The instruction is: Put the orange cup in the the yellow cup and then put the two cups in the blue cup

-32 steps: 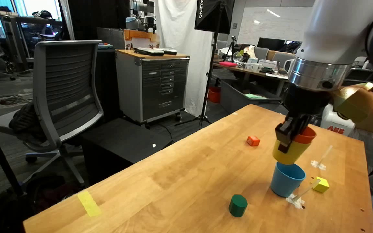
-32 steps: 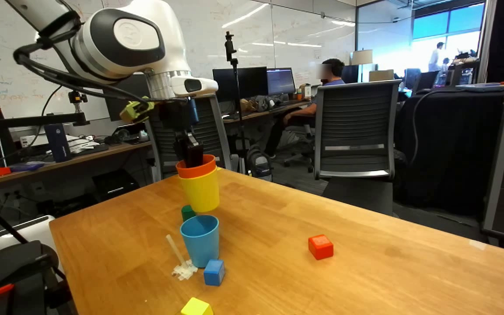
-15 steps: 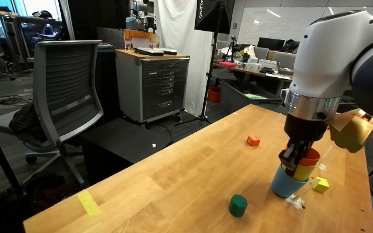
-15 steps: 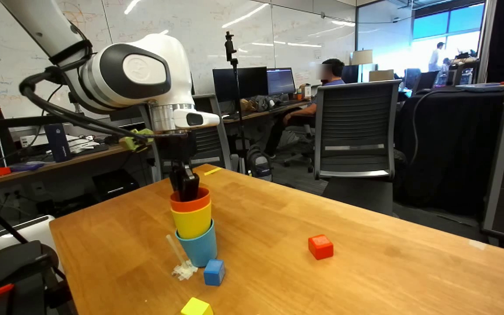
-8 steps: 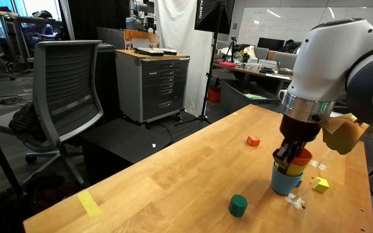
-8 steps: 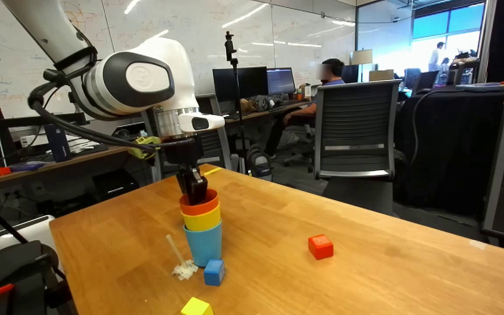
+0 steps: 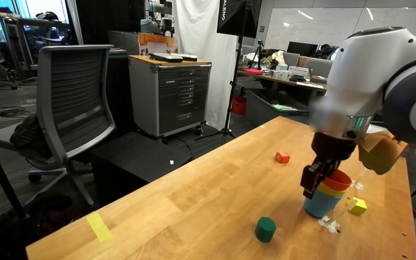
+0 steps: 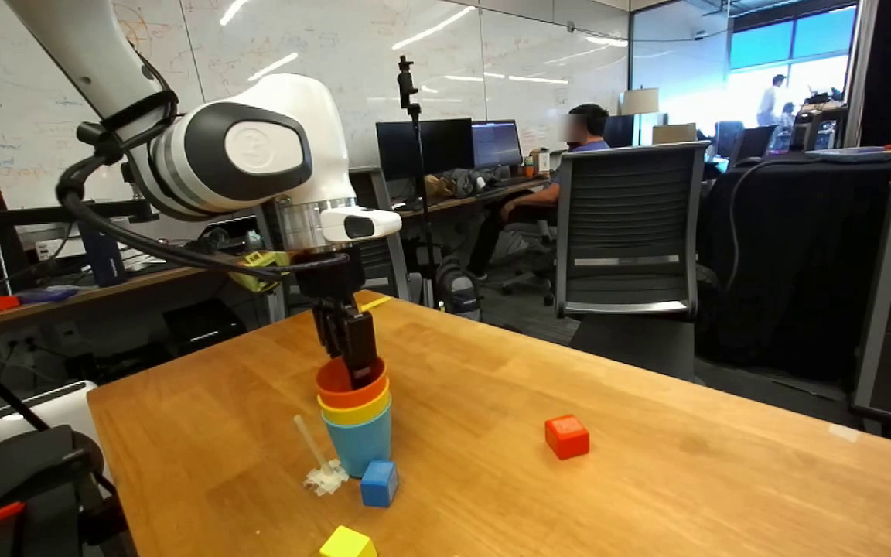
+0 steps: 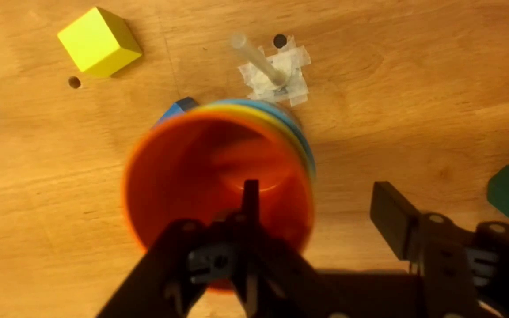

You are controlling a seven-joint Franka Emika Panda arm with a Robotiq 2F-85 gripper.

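The three cups stand nested on the table: the orange cup [image 8: 341, 398] innermost, the yellow cup [image 8: 357, 415] around it, and the blue cup [image 8: 360, 445] outermost. Only a narrow yellow band shows between the orange rim and the blue one in both exterior views. In the wrist view the orange cup's inside [image 9: 170, 172] faces the camera. My gripper [image 9: 317, 187] has its jaws spread wide across the stack's wall. One finger reaches down into the orange cup; the other finger [image 9: 389, 216] hangs outside, apart from the cups, with bare wood showing between it and the rims.
A small blue cube [image 8: 379, 483] sits close beside the blue cup. Nearby a thin stick [image 8: 311, 442] rises from a taped patch. A yellow block [image 7: 358, 206], a green block [image 7: 265, 229] and a red block [image 7: 282, 157] lie around on the table.
The gripper came down with the orange and yellow cups, and the yellow cup now sits deeper in the blue one. Within the last half second the fingers parted and let the cup walls go.
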